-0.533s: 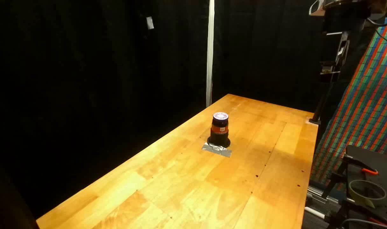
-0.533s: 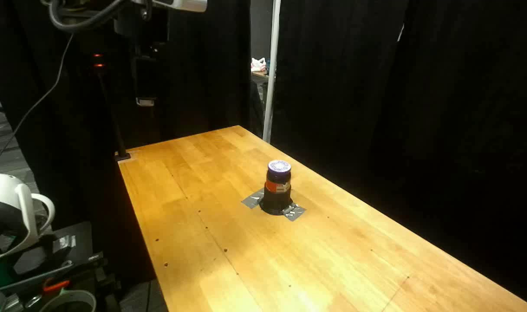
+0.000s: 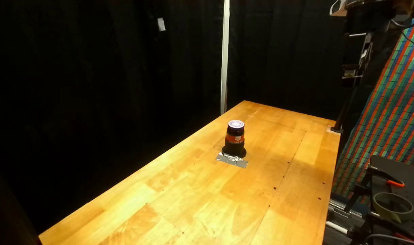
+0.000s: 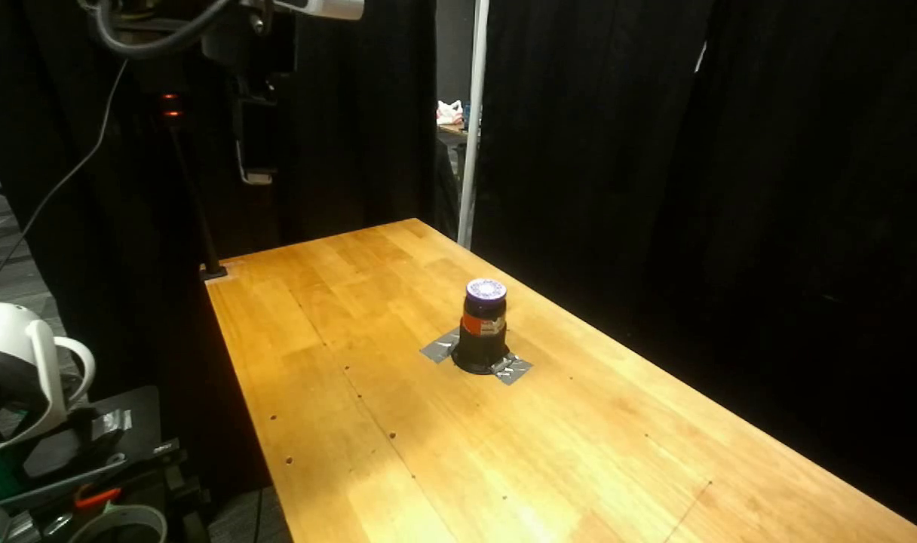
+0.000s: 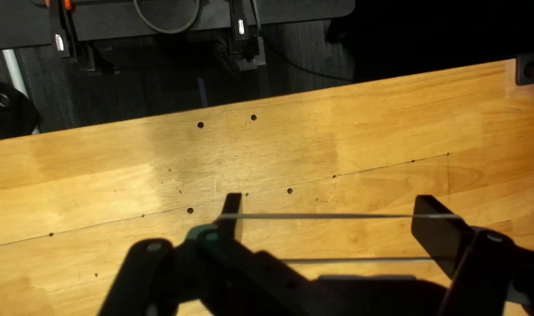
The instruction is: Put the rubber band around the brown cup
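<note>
The brown cup (image 3: 235, 139) stands upright on the wooden table (image 3: 207, 204), dark with an orange-brown middle and a whitish patterned top. It also shows in the other camera's exterior view (image 4: 483, 324). It is out of the wrist view. My gripper (image 5: 328, 205) is open, its fingers (image 5: 438, 228) wide apart. The rubber band (image 5: 319, 216) is stretched around both fingers as two strands across the gap. In both exterior views the gripper (image 4: 256, 178) hangs high above the table's far corner side, well away from the cup; the band is too thin to make out there.
Silver tape (image 4: 513, 369) lies at the cup's base on the table. A dark post (image 4: 208, 226) stands at the table's corner. A black side cart (image 3: 397, 177) with a tape roll (image 3: 393, 207) stands beside the table. Black curtains (image 3: 108, 85) hang behind.
The arm and gripper have shifted very slightly, leftward in one exterior picture and rightward in the opposite one. The cup has not moved.
</note>
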Tool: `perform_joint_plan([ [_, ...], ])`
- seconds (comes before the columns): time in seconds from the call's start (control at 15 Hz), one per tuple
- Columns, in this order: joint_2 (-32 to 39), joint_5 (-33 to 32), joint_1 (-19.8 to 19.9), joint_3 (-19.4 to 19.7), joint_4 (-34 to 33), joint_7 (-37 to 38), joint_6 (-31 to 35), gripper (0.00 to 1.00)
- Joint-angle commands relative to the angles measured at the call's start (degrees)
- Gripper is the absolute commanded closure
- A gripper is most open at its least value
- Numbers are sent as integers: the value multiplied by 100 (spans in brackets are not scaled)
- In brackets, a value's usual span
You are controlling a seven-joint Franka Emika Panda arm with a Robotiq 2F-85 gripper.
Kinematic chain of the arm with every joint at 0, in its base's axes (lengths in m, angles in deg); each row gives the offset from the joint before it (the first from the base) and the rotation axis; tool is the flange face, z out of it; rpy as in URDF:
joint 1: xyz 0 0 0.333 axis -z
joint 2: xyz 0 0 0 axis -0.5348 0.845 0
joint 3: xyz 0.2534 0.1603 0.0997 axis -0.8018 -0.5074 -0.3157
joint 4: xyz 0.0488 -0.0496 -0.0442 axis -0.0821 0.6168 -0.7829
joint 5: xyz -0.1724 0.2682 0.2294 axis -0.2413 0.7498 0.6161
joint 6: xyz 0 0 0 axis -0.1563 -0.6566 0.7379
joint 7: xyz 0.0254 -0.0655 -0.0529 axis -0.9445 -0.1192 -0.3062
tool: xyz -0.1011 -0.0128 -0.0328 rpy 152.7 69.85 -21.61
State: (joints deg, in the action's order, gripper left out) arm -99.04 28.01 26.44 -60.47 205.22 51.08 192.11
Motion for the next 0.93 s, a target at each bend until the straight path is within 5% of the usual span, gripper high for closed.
perform_joint_plan([
  [0.0,1084,-51,41,347,-671,-1216,-56,0],
  [0.27,2438,-31,105,536,-1729,-2221,-197,0],
  [0.87,5355,-318,208,279,-4586,-1896,263,0],
])
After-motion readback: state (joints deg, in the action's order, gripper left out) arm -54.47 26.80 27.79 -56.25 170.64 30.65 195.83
